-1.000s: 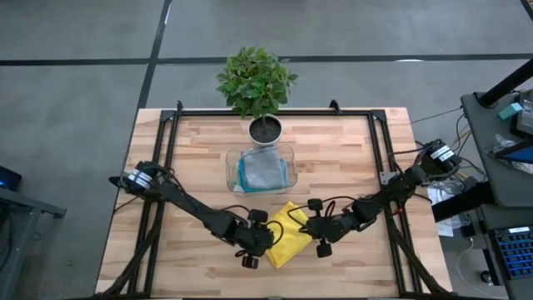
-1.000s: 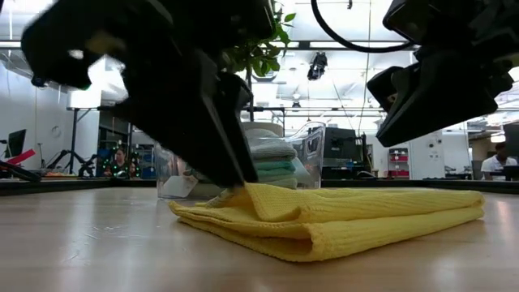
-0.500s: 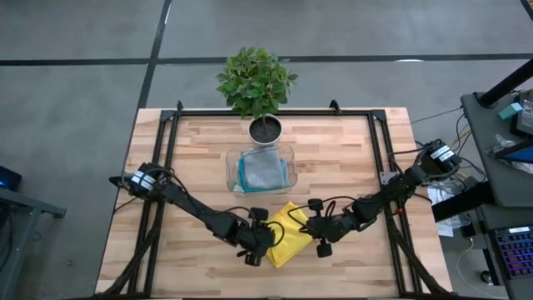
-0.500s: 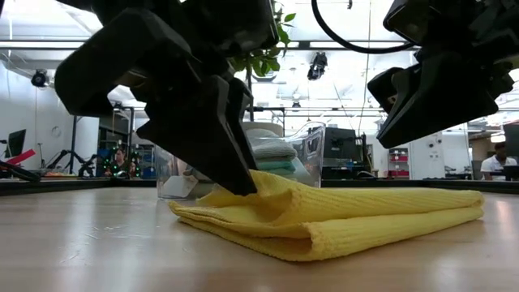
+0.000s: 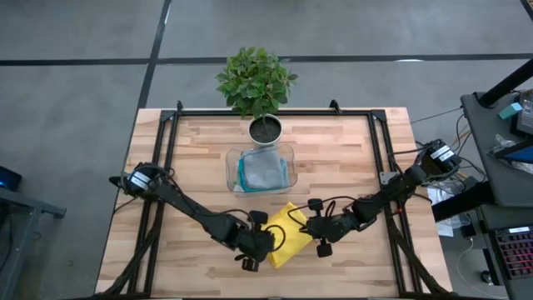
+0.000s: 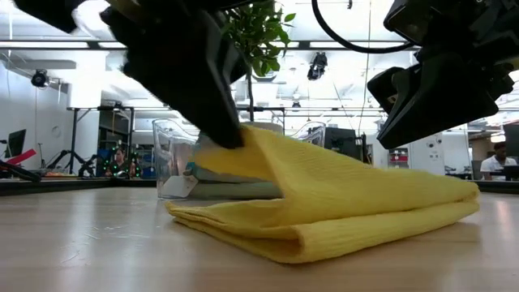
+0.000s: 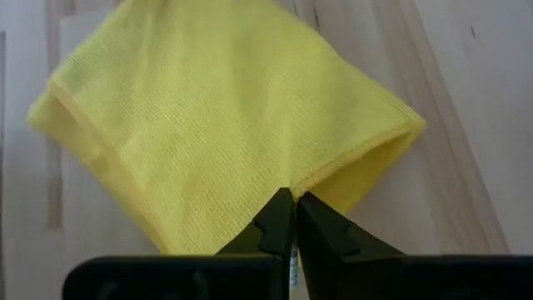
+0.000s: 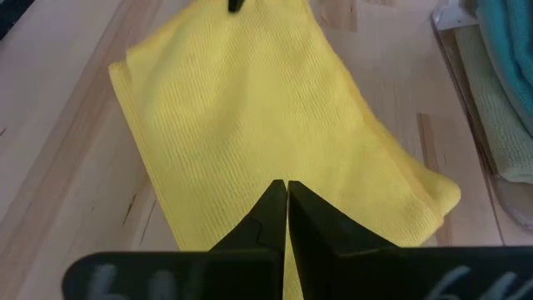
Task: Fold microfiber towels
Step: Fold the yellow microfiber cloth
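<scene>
High view: one yellow microfiber towel (image 5: 289,236), already doubled over, lies near the front edge of the wooden table (image 5: 333,158), about midway along it, between the two arms. Left gripper (image 5: 255,247): fingers pinched together on the towel's top layer at its left side, that layer raised off the wood in a peak, as the low view shows (image 6: 268,158). Right gripper (image 5: 315,232): fingers together, holding nothing that can be seen, poised just above the towel's right side. One clear plastic tray (image 5: 261,169) stands mid-table toward the back edge, holding a stack of folded cloths; teal (image 5: 241,173) and grey (image 5: 265,169) are told from above, a pale green edge shows in the right wrist view (image 8: 498,100), and the full count in the stack cannot be told. One potted plant (image 5: 257,84) stands at the back edge, just behind the tray. Risks, judged: the pinch may catch one layer only, so the fold opens or skews when carried over; the soft cloth may slip from the narrow tips; with nothing pinning the far side, the whole towel may drag across the wood.
</scene>
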`<state>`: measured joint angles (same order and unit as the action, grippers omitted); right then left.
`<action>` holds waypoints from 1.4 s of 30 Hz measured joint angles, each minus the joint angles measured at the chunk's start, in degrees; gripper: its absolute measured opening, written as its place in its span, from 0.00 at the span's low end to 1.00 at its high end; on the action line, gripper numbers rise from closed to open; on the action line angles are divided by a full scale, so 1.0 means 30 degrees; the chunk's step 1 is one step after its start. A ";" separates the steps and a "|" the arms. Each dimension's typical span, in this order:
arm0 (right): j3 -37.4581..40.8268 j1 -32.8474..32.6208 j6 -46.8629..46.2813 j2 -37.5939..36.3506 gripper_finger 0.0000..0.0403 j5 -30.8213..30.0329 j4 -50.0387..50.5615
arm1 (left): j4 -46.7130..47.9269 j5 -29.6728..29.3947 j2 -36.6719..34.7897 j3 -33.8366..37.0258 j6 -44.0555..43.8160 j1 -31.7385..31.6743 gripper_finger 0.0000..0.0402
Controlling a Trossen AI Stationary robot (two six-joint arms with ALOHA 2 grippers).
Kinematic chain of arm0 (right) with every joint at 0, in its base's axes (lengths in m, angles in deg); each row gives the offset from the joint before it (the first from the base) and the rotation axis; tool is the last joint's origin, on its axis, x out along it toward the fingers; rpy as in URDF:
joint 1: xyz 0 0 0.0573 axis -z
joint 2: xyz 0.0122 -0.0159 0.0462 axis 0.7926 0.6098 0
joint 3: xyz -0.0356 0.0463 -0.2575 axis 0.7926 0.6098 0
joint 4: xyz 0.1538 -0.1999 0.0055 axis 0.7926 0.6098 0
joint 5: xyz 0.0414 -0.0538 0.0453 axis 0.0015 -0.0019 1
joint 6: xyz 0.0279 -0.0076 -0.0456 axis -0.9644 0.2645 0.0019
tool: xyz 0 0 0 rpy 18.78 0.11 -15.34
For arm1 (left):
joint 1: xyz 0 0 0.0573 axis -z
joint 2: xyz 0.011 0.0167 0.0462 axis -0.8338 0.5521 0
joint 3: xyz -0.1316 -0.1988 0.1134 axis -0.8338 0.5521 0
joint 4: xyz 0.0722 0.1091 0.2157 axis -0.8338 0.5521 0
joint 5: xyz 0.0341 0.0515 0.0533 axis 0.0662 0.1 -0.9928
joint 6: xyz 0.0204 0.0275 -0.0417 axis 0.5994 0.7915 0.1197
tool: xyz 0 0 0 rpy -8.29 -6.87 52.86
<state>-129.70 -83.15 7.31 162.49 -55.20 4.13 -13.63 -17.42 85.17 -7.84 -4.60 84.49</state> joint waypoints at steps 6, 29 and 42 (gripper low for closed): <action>0.0000 0.0007 0.0010 0.0007 0.02 0.0000 -0.0044 | 0.0481 0.0231 -0.0017 0.0048 -0.0454 0.0163 0.00; 0.0015 0.0007 -0.0682 0.0000 0.02 0.0015 0.0058 | 0.0321 0.1521 0.1010 0.0582 -0.0956 0.0484 0.21; 0.0015 0.0007 -0.0712 0.2531 0.02 0.0029 -0.1710 | 0.1393 0.2271 -0.0144 0.0410 -0.1975 0.0484 0.30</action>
<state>-129.66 -83.13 5.18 170.09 -55.11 -1.00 -9.45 -10.61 84.74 -6.61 -10.52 85.94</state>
